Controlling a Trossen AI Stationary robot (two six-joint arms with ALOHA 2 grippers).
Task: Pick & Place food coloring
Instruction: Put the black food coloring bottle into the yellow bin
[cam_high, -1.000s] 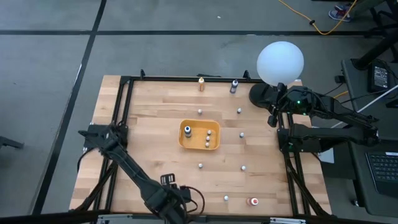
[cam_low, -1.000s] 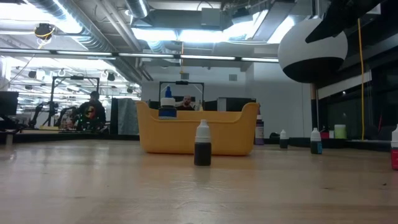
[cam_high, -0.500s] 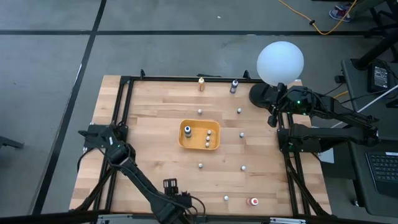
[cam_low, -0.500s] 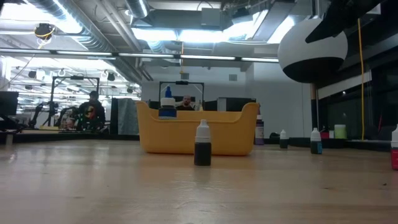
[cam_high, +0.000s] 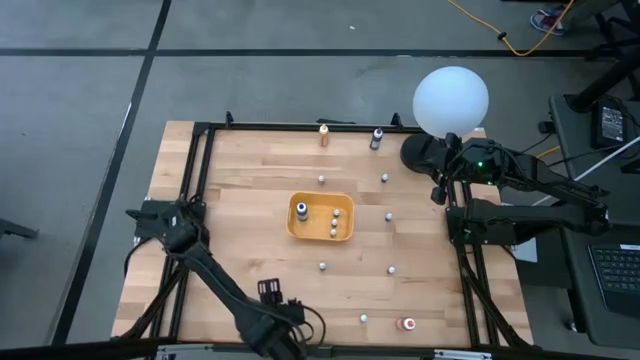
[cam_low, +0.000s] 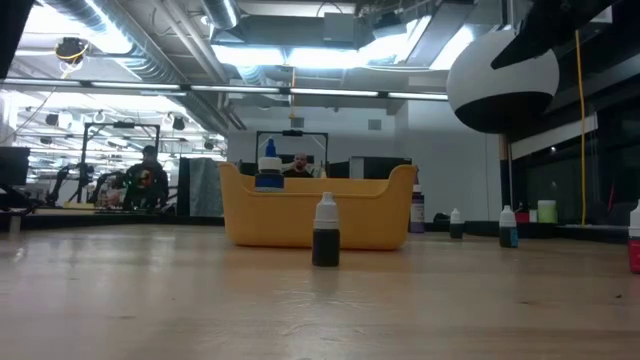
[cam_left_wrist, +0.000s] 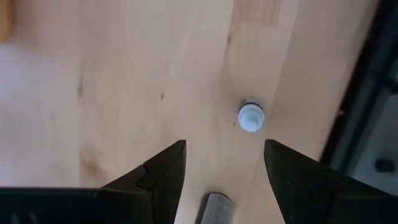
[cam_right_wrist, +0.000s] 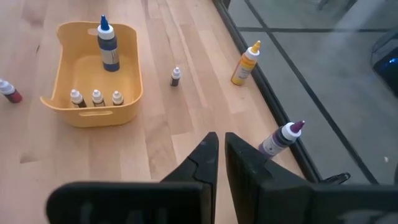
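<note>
Left end effector (cam_left_wrist: 224, 171) held released above a small white-capped bottle (cam_left_wrist: 250, 116) on the tabletop (cam_left_wrist: 124, 93), right end effector (cam_right_wrist: 221, 155) kept clenched, nothing grasped, yellow tray (cam_right_wrist: 93, 68) seen beyond it

Left claw (cam_left_wrist: 224, 171) open over tabletop (cam_left_wrist: 124, 93); white-capped bottle (cam_left_wrist: 250, 117) just beyond fingertips, near tabletop's dark edge.
</note>
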